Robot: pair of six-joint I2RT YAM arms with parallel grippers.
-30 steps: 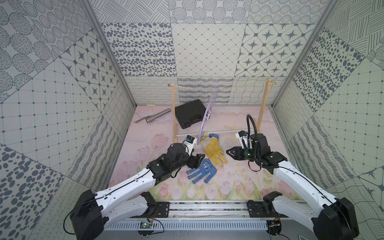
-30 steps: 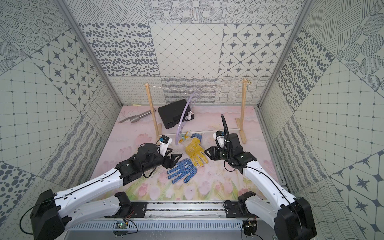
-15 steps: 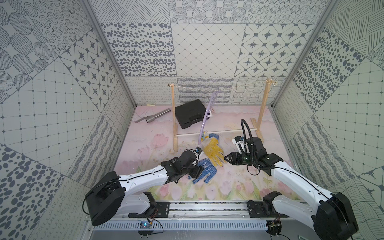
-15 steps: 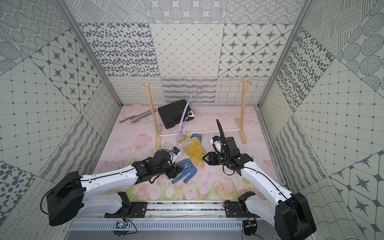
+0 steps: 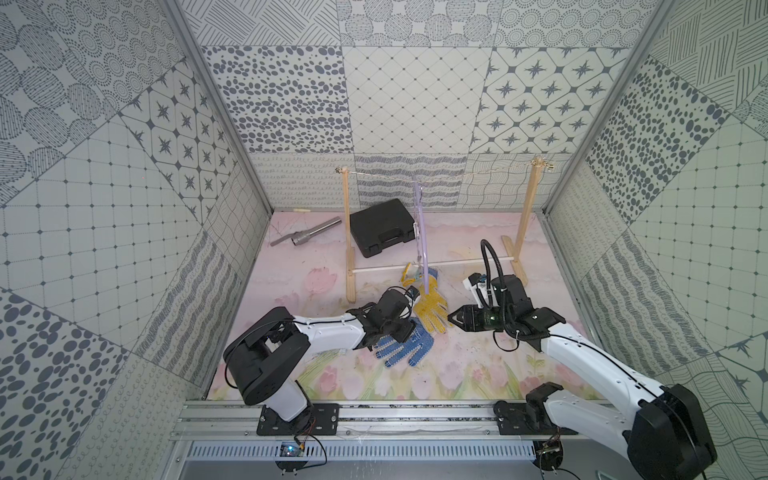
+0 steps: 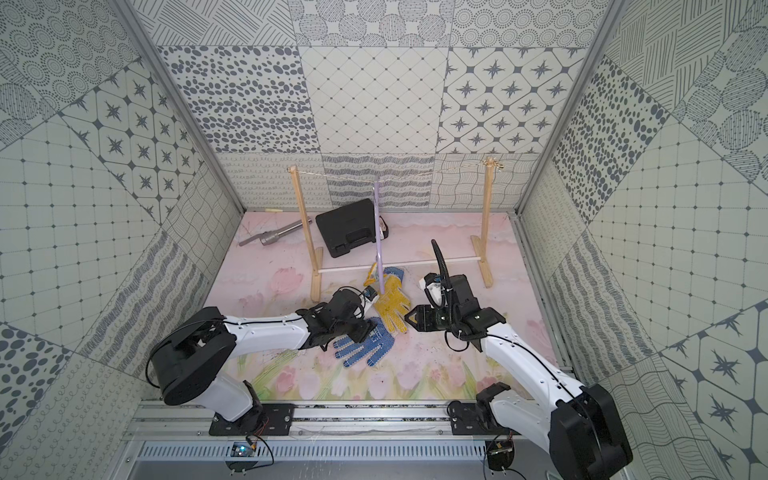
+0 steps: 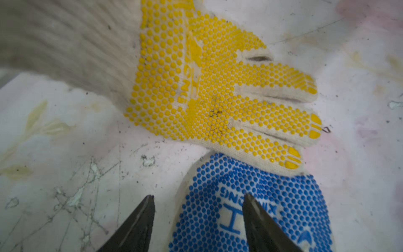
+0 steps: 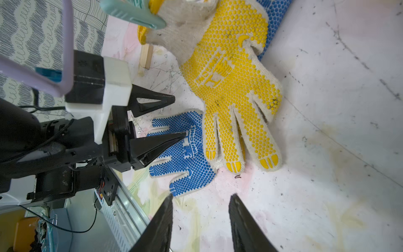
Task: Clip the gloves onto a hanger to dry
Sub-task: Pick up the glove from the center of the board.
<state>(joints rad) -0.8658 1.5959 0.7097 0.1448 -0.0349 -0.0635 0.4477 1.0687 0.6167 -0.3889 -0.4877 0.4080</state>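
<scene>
A blue-dotted glove (image 5: 405,347) (image 6: 365,345) lies palm up on the floral mat. My left gripper (image 7: 198,195) (image 5: 409,330) (image 8: 180,117) is open and low over its palm edge, one finger above the glove (image 7: 250,207), the other above the mat. A yellow-dotted glove (image 5: 432,309) (image 8: 231,87) overlaps it, its cuff held by a teal peg (image 8: 130,13) of the lilac hanger (image 5: 420,232) (image 6: 378,232). Another blue-dotted glove (image 5: 432,274) shows behind it. My right gripper (image 8: 202,195) (image 5: 451,320) is open and empty beside the yellow fingertips.
The hanger hangs from the string of a two-post wooden frame (image 5: 349,232). A black case (image 5: 382,226) and a metal tube (image 5: 307,237) lie at the back. The arms' rail (image 5: 374,419) runs along the front edge.
My left arm has stretched out lower, onto the blue-dotted glove, and its jaws have narrowed a little. The right gripper has dropped closer to the gloves. The hanger has swung more upright.
</scene>
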